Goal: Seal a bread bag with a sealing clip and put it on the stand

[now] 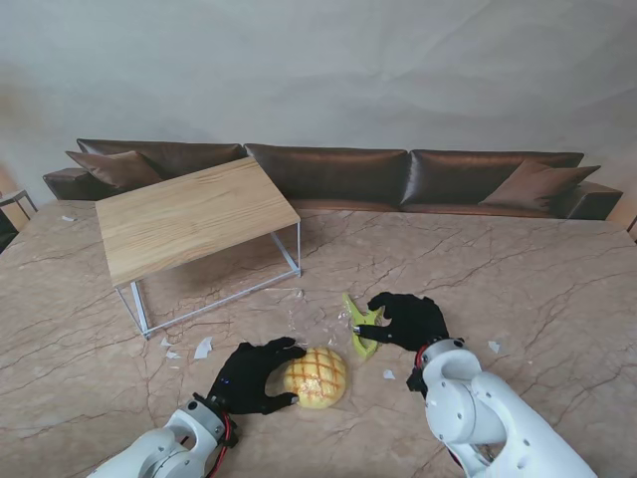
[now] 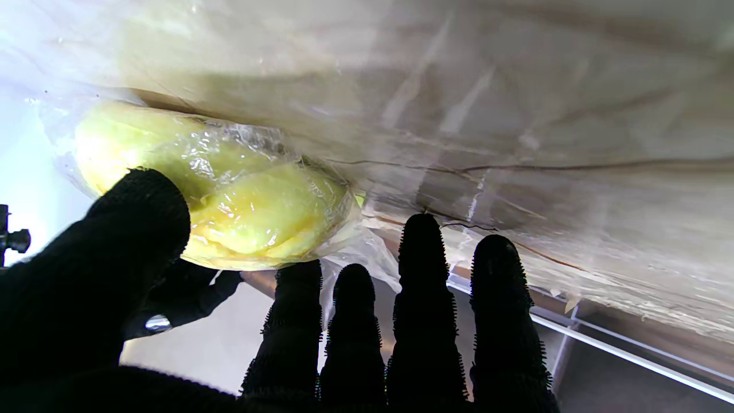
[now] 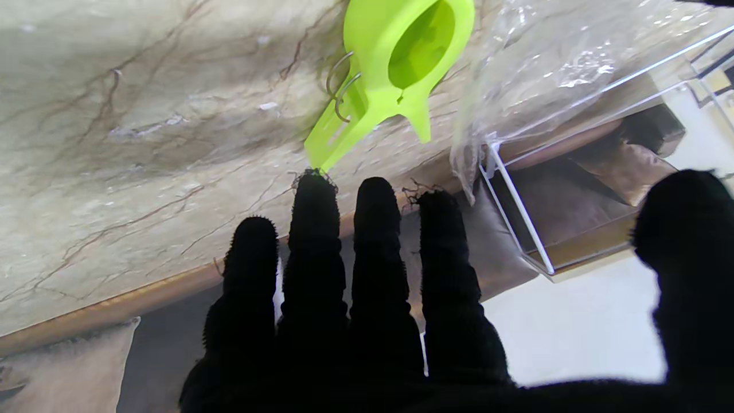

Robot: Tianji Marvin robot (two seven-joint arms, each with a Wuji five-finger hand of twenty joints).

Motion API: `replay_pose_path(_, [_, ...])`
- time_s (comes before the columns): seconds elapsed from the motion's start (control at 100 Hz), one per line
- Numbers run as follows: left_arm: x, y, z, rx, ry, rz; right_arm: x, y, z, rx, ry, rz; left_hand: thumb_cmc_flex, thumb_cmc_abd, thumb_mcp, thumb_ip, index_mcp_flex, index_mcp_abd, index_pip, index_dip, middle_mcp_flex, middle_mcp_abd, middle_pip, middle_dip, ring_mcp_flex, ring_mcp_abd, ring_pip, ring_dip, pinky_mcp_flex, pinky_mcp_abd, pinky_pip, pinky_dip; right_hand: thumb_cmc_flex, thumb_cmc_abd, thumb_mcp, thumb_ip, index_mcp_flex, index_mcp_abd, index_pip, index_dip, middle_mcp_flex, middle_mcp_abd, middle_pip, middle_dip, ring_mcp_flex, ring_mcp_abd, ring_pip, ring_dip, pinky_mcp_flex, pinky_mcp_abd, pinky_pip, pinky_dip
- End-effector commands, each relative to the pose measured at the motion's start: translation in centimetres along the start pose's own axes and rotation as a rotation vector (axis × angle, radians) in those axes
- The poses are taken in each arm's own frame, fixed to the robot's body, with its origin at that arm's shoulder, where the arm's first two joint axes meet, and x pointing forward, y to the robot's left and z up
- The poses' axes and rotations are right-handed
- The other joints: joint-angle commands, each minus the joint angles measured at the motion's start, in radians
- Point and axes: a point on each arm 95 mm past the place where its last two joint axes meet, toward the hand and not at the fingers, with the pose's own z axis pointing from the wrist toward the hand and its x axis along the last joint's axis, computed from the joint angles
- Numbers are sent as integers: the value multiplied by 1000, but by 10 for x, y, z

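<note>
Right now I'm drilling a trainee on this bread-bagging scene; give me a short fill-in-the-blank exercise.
1. The clip is colored ____.
2. The left hand rests against the bagged ____.
3. The wooden stand lies on the robot's ____ side of the table.
4. The right hand is above the ____.

Missing: green; bread; left; clip

The stand camera looks down from above the shoulders over the marble table (image 1: 518, 259). Each wrist camera peers closely along its fingers; both catch the wooden stand's white frame (image 2: 631, 355) (image 3: 516, 206).
</note>
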Motion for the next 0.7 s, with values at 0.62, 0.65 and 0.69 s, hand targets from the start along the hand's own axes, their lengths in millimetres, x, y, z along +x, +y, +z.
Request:
replay_pose_path(0.62, [1, 16, -7, -21, -27, -62, 12, -13, 74, 58, -65, 2, -20, 24, -16, 3, 25, -2, 10, 9, 14, 4, 23, 5, 47, 43, 4, -16, -5, 3, 31, 16, 30, -41, -14, -22, 54, 7, -7, 20, -240, 0, -7, 27, -253, -12, -5, -10, -115, -17, -98, 26])
replay_pose_path(0.65, [1, 16, -7, -20, -27, -65, 12, -13, 77, 57, -66, 7, -20, 24, -16, 3, 24, -3, 10, 9, 13, 4, 23, 5, 47, 44, 4, -16, -6, 3, 31, 16, 32, -41, -15, -22, 56, 8, -5, 20, -240, 0, -5, 26, -253, -12, -4, -12, -118, -17, -99, 27])
replay_pose_path(0.69, [1, 16, -7, -19, -27, -68, 13, -13, 80, 57, -65, 9, -20, 22, -16, 3, 25, -2, 10, 10, 14, 4, 24, 5, 47, 44, 3, -16, -5, 3, 31, 16, 34, -42, -16, -22, 63, 1, -1, 21, -241, 0, -4, 24, -253, -13, -4, -14, -117, -16, -98, 28])
